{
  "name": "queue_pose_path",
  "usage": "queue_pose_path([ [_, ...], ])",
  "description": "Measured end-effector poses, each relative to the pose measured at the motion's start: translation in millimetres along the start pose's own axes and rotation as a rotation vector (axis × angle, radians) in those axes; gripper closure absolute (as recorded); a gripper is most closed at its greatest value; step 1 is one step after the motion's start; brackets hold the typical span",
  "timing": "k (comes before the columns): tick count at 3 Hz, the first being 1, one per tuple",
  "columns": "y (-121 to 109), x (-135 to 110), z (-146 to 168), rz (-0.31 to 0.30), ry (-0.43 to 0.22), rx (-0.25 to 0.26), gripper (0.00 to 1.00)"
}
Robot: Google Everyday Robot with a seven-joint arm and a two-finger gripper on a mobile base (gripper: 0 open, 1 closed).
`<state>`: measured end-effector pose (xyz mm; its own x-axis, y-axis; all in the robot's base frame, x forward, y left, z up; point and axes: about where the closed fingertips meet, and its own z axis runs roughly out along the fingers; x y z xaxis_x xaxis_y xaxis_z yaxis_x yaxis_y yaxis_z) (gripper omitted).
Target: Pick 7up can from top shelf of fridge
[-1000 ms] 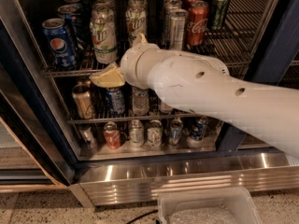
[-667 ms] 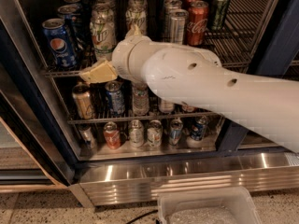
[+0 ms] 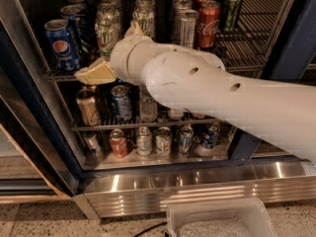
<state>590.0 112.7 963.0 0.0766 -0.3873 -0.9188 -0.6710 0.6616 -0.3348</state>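
Two rows of 7up cans stand on the top shelf [image 3: 247, 48] of the fridge [image 3: 29, 117]; the front ones are at left [image 3: 106, 31] and right [image 3: 144, 15]. My gripper [image 3: 113, 51] is at the front rail of that shelf, right before the left 7up can. One cream finger [image 3: 94, 73] points left below the can's base. The other fingertip [image 3: 134, 29] shows between the two front cans. The fingers stand apart and hold nothing. My white arm hides the lower part of both cans.
A blue Pepsi can [image 3: 61, 43] stands left of the 7up cans, a plain silver slim can [image 3: 187, 27] and a red Coke can [image 3: 208, 23] to the right. Two lower shelves hold several cans. A clear plastic bin [image 3: 217, 221] sits on the floor before the ribbed steel base [image 3: 197, 181].
My arm has moved up and to the left, bringing the gripper from before the right front 7up can towards the left one.
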Motion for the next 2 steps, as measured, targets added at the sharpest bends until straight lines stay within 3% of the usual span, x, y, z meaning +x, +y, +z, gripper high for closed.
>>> queue_pose_path([
  [2, -14.4, -10.7, 5.6, -0.012, -0.056, 0.05, 0.03],
])
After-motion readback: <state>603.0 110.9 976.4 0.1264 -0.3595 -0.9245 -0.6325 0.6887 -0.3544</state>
